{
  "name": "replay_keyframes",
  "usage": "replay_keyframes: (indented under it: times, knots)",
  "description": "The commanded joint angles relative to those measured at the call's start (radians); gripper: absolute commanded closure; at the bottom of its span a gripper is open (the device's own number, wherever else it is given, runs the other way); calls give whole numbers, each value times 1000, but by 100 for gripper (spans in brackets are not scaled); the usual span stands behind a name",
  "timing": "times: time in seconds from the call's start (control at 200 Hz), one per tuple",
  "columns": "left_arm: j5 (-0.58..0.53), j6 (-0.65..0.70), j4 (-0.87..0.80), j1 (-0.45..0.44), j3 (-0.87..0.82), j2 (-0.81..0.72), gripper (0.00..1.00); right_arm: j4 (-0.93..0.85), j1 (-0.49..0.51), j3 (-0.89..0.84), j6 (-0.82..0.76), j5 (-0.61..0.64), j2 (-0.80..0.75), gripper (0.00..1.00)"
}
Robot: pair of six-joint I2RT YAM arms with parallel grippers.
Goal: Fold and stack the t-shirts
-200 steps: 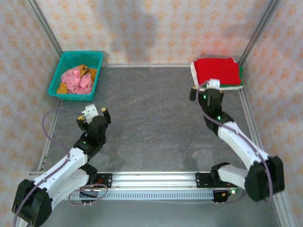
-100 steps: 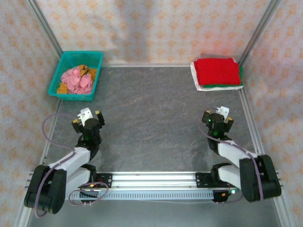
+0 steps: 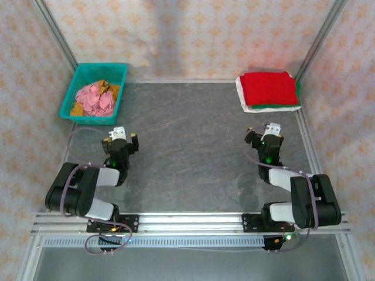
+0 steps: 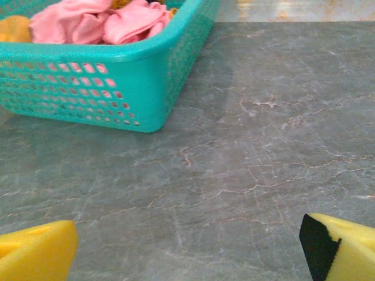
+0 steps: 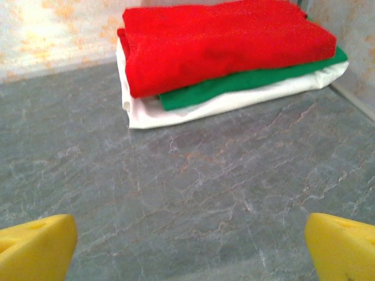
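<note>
Left claw (image 3: 123,138) and right claw (image 3: 266,133) stood released and empty, low over the desk (image 3: 193,146). At the far right corner, the folded red t-shirt (image 5: 222,41) lay on the green t-shirt (image 5: 252,81), which lay on the white t-shirt (image 5: 234,104). Stacking appeared complete, and no further grasp appeared necessary.

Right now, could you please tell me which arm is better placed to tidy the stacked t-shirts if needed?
Right. The right hand is open on the stack's side of the table, facing the red t-shirt on top; the left hand faces the teal basket.
</note>
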Motion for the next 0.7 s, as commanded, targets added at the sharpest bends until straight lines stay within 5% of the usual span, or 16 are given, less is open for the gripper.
replay_keyframes:
  times: [0.0, 0.115, 0.2, 0.691]
  knots:
    - [13, 26, -62, 11, 116, 29, 2, 245, -25, -41, -16, -10, 119, 1]
    - [22, -14, -82, 48, 126, 34, 0, 245, -26, 29, -32, -34, 238, 1]
    - [22, -14, -87, 48, 126, 31, 0, -7, -47, 135, 3, -21, 217, 1]
    - [25, -14, -90, 50, 127, 31, 0, 80, -43, 101, -17, -44, 225, 1]
